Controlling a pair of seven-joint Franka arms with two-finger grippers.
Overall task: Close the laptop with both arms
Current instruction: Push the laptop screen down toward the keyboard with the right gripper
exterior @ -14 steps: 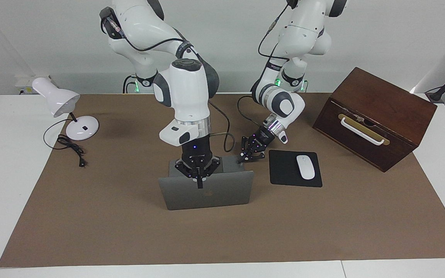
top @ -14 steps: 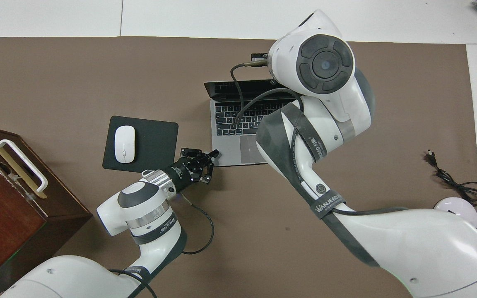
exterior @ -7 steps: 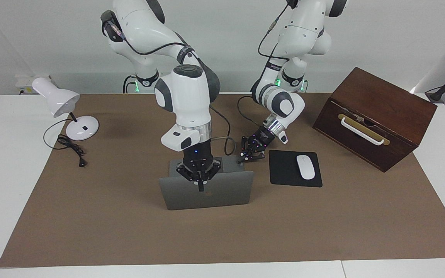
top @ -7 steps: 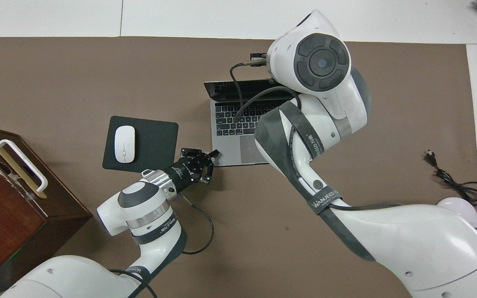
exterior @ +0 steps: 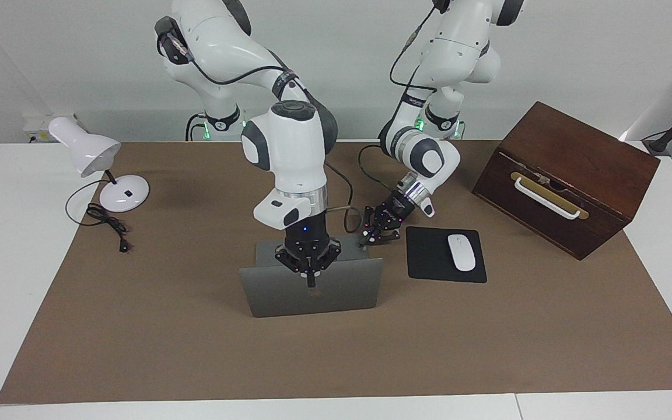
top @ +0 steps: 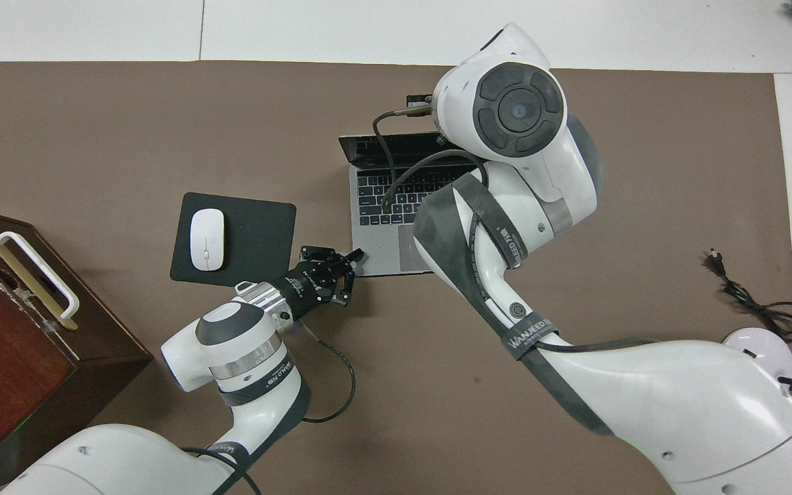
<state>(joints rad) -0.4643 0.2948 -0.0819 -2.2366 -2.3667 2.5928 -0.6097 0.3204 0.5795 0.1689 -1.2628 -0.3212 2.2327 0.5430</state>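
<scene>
While the laptop [exterior: 311, 289] stands open in the middle of the brown mat in the facing view, its lid facing away from the robots, the right gripper [exterior: 311, 281] hangs fingertips-together at the lid's top edge, and the left gripper [exterior: 369, 238], also closed and holding nothing, sits at the base's corner beside the mouse pad [exterior: 444, 255]. From overhead, the left gripper [top: 353, 257] touches the base's near corner while the right arm hides its own gripper. Judging by this, lid-pushing is under way; next, the right gripper should press the lid toward the keyboard while the left steadies the base.
</scene>
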